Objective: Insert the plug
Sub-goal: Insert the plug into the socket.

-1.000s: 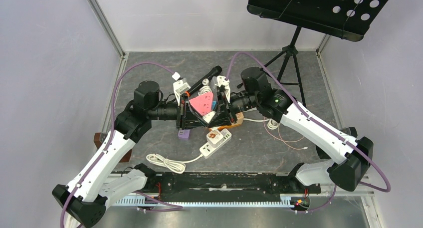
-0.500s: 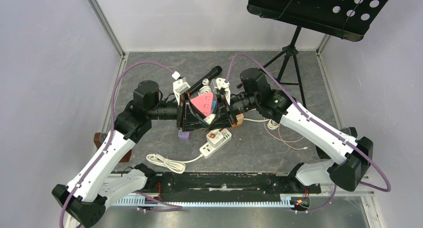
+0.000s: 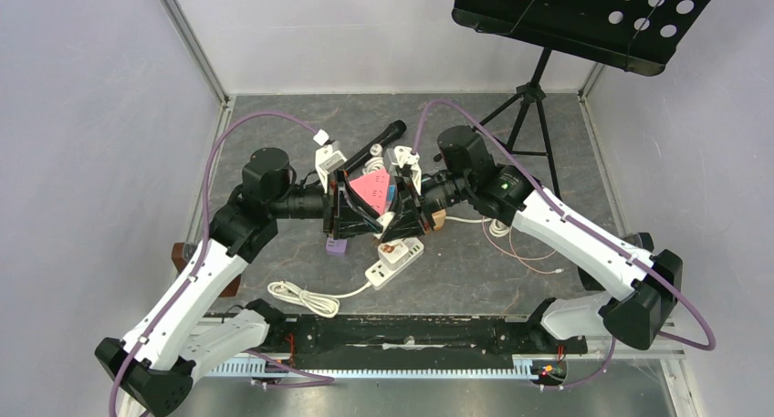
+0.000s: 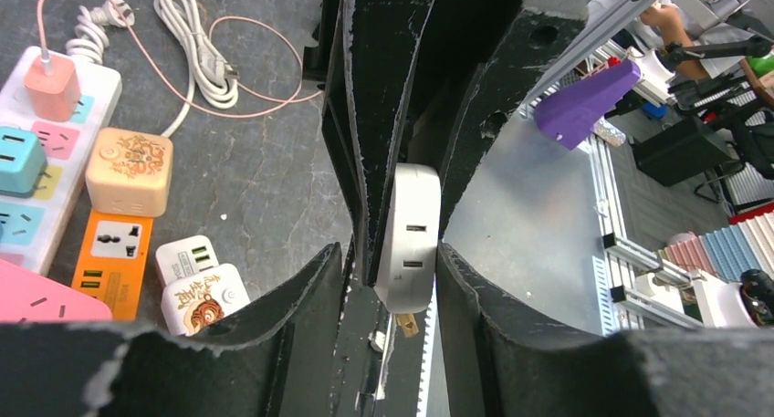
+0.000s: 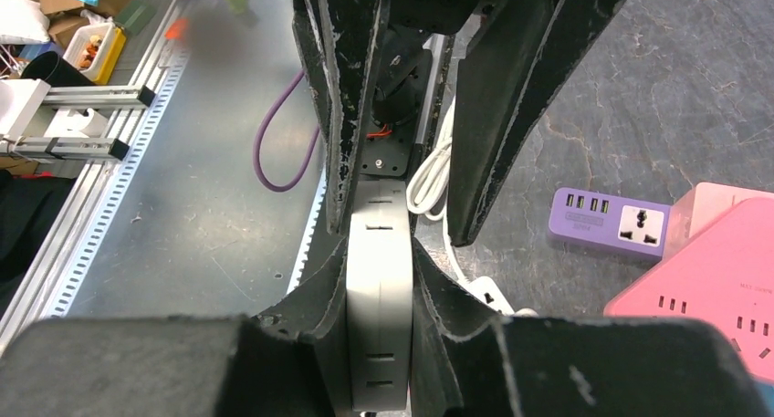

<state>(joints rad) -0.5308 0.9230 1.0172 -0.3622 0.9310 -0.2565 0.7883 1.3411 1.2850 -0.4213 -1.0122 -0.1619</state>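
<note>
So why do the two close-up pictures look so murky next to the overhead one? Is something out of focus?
Top external view: evenly lit and sharp, shadows soft. Left wrist view: the black fingers crowd the lens and read dark, yet the white plug is crisp. Right wrist view: fingers nearest the lens are blurred; the purple power strip beyond is sharp.

Black perforated music stand (image 3: 566, 15) on a tripod, far right of the grey tabletop (image 3: 511, 280); black cylindrical rod (image 3: 376, 141) lying diagonally near the far centre; brown block (image 3: 179, 251) at the left edge. Purple socket block (image 5: 610, 220), four small ports and one universal outlet, flat beside a pink triangular socket hub (image 5: 721, 298). Thin pink cable (image 3: 525, 248) looped loosely at right; orange socket strip (image 4: 111, 253) with a tan cube adapter (image 4: 129, 171) on top of its end.
</note>
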